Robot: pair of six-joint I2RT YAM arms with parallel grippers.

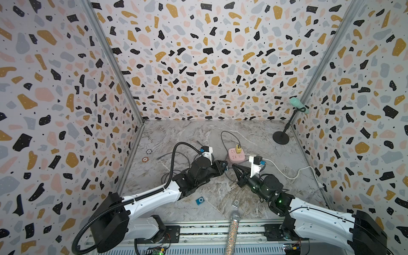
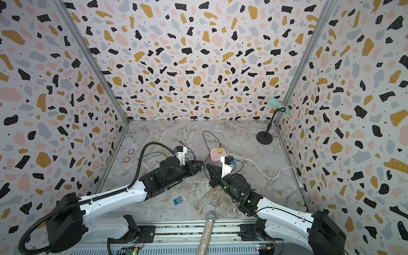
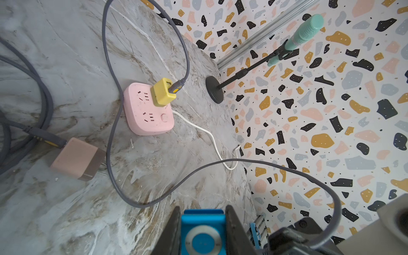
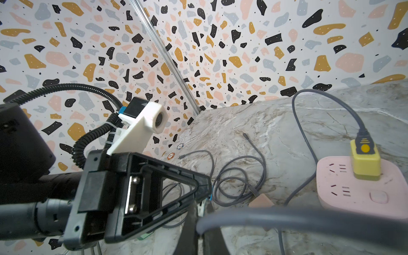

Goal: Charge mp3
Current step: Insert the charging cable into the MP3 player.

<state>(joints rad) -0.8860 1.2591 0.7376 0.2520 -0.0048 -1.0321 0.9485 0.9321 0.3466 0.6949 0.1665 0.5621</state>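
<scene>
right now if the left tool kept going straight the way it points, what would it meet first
Probably the grey cable arcing across just ahead of the left tool, with the pink power strip behind it; depth is unclear, so it might pass over the cable.

The tabletop (image 3: 66, 66) is finished smooth, marble-patterned, faintly glossy. The power strip (image 3: 141, 119) is moulded in matt pink plastic, the charger (image 3: 163, 92) in smoother yellow plastic. The mp3 player (image 3: 203, 223) is cased in satin blue metal.
</scene>
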